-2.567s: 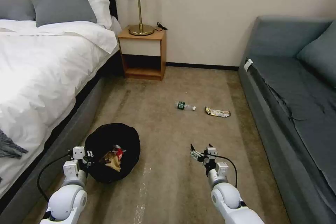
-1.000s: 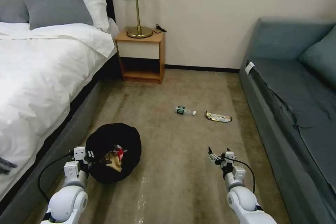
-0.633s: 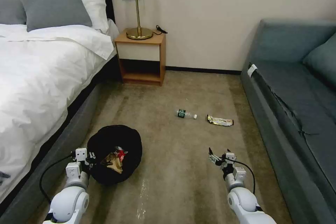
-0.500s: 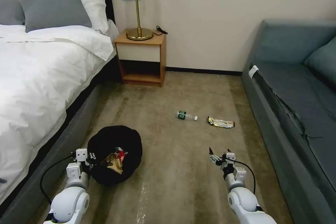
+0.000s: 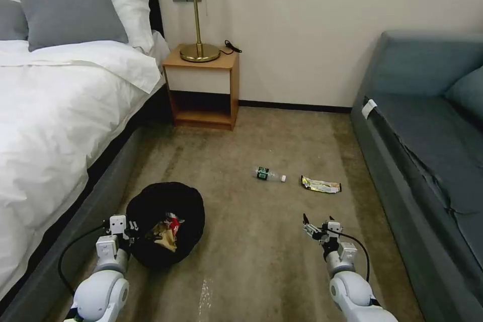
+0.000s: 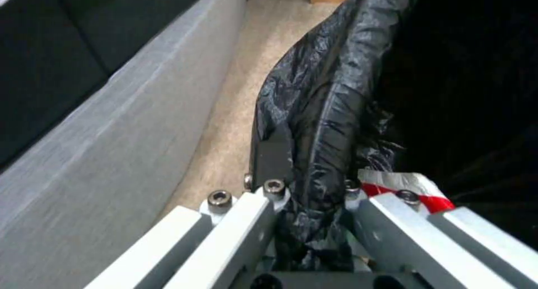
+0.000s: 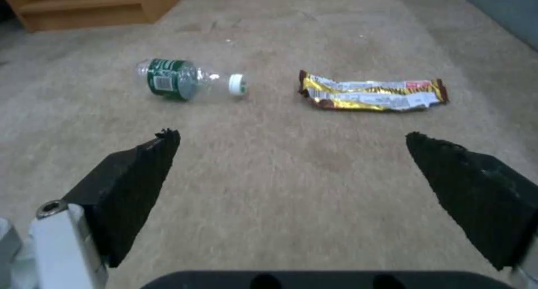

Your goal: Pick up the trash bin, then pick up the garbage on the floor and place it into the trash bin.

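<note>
The trash bin (image 5: 166, 206), lined with a black bag, hangs low over the carpet at the left. My left gripper (image 5: 129, 226) is shut on its near rim; the left wrist view shows the jaws of this gripper (image 6: 311, 188) clamping the crinkled bag (image 6: 330, 95). A red snack packet (image 5: 172, 222) and a brown paper bag (image 5: 163, 234) lie inside the bin. On the floor ahead lie a clear bottle (image 5: 268, 175) with a green label and a gold-white wrapper (image 5: 321, 184). My right gripper (image 5: 317, 225) is open, low and short of both the bottle (image 7: 179, 78) and the wrapper (image 7: 373, 95).
A bed (image 5: 55, 126) with a grey base runs along the left. A wooden nightstand (image 5: 204, 88) with a brass lamp (image 5: 197, 15) stands against the far wall. A blue-grey sofa (image 5: 427, 151) lines the right. Bare carpet (image 5: 251, 261) lies between them.
The whole view has shifted, so the camera moved closer to the bottle and wrapper. Since the earliest frame my right gripper has swung right and stays open. The left gripper still holds the bin.
</note>
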### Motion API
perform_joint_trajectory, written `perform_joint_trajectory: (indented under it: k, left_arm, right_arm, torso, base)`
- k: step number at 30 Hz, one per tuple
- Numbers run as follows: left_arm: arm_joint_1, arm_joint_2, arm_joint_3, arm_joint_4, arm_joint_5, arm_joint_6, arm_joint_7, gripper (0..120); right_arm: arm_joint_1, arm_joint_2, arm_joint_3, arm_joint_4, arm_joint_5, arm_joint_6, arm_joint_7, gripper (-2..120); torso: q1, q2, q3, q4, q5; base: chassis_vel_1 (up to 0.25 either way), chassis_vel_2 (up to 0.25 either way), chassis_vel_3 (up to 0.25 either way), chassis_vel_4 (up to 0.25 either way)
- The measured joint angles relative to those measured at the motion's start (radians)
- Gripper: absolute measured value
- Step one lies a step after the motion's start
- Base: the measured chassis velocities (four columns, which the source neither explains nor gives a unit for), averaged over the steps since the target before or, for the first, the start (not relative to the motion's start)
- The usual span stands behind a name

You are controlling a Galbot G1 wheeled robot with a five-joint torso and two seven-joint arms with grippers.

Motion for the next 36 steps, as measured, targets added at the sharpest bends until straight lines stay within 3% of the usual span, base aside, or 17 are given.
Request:
perform_joint_trajectory:
  k: [36]
  left_arm:
    - [0.001, 0.002, 0.01, 0.02, 0.01, -0.02, 0.002, 0]
  right_arm:
    - [-0.012, 0.008, 0.0, -0.019, -0.027, 0.012, -0.006, 100]
  torso:
    - [0.0, 0.0, 0.0, 0.0, 0.0001]
  base:
    - [-0.126, 0.117, 0.122, -0.119]
